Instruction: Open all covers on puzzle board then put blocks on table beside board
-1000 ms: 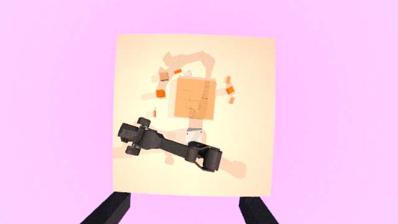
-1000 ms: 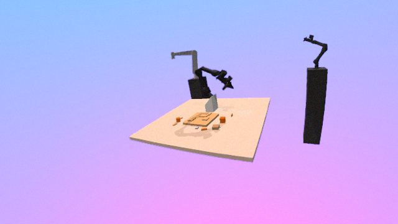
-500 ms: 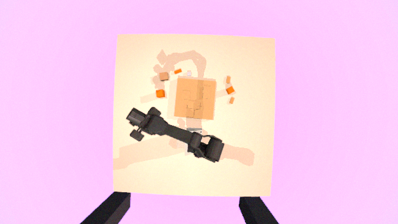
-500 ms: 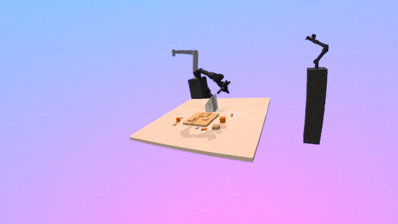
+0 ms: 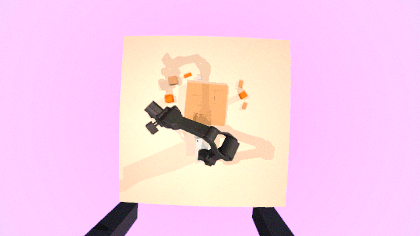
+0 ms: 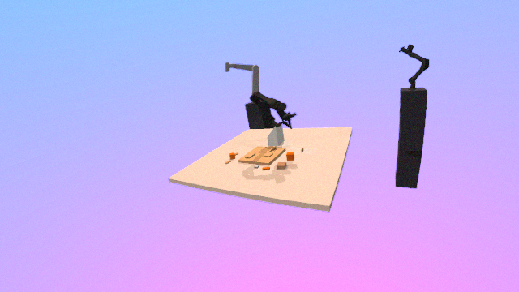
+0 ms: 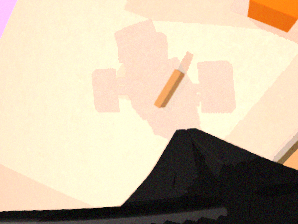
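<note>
My gripper [image 5: 156, 123] [image 6: 290, 126] [image 7: 185, 139] is shut and empty, above the table left of the puzzle board [image 5: 221, 115] [image 6: 247, 160]. The board has low raised pieces on top; whether each cover is open is too small to tell. A thin tan block [image 7: 170, 89] [image 6: 302, 150] stands or lies beyond the fingertips; the arm hides it in the top view. An orange cube [image 5: 168, 98] [image 6: 290, 156] [image 7: 272, 15], a brown block [image 5: 172, 80] [image 6: 281, 165] and a flat orange block [image 5: 188, 75] [image 6: 266, 168] are off the board. Another orange block [image 5: 243, 95] [image 6: 232, 156] is across it.
Two small tan pieces [image 5: 241, 83] [image 5: 245, 105] lie near that last orange block. A small whitish piece [image 5: 199, 77] [image 6: 256, 166] lies by the board's far edge. A grey-white upright object [image 5: 199, 144] [image 6: 276, 137] stands between the board and the arm's base.
</note>
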